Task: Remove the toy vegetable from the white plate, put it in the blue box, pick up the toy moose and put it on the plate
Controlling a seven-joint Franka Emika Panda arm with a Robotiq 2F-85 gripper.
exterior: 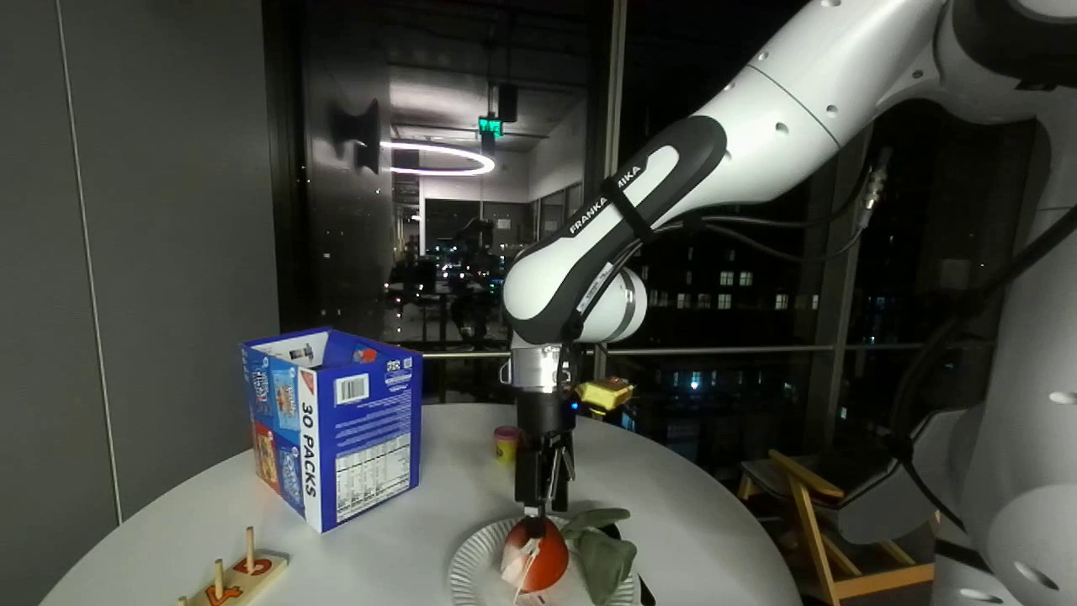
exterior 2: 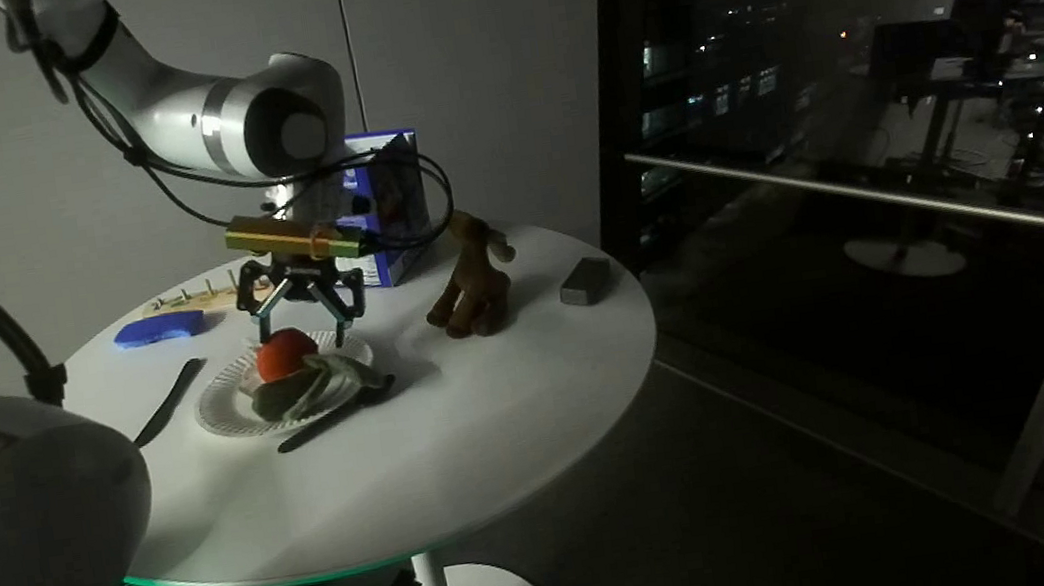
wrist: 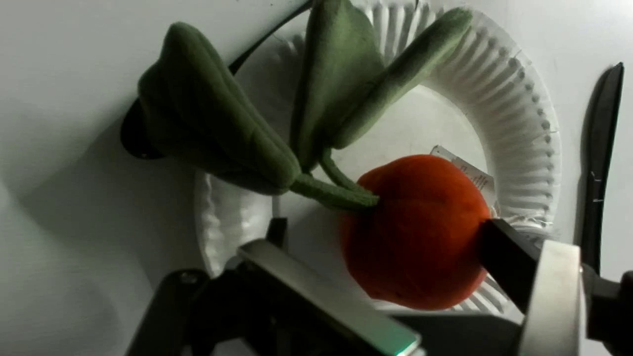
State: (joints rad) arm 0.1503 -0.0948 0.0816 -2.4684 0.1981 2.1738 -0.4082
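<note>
The toy vegetable (exterior: 545,555), a round red-orange toy with green leaves, lies on the white plate (exterior: 467,566). In an exterior view (exterior 2: 286,352) and the wrist view (wrist: 420,237) it sits between my gripper's fingers. My gripper (exterior 2: 302,336) is open and low over the plate (exterior 2: 221,418). In the wrist view (wrist: 385,228) one finger meets or overlaps the toy's right edge; a gap shows at the left finger. The blue box (exterior: 370,446) stands upright, its top open, beyond the plate. The toy moose (exterior 2: 477,284), brown plush, sits on the table and shows only in an exterior view.
A dark knife (exterior 2: 170,402) lies beside the plate, and another dark utensil (exterior 2: 328,424) lies at its opposite edge. A wooden peg board (exterior: 244,579), a blue object (exterior 2: 158,328), a grey block (exterior 2: 585,282) and a small yellow tub (exterior: 506,444) stand around the table.
</note>
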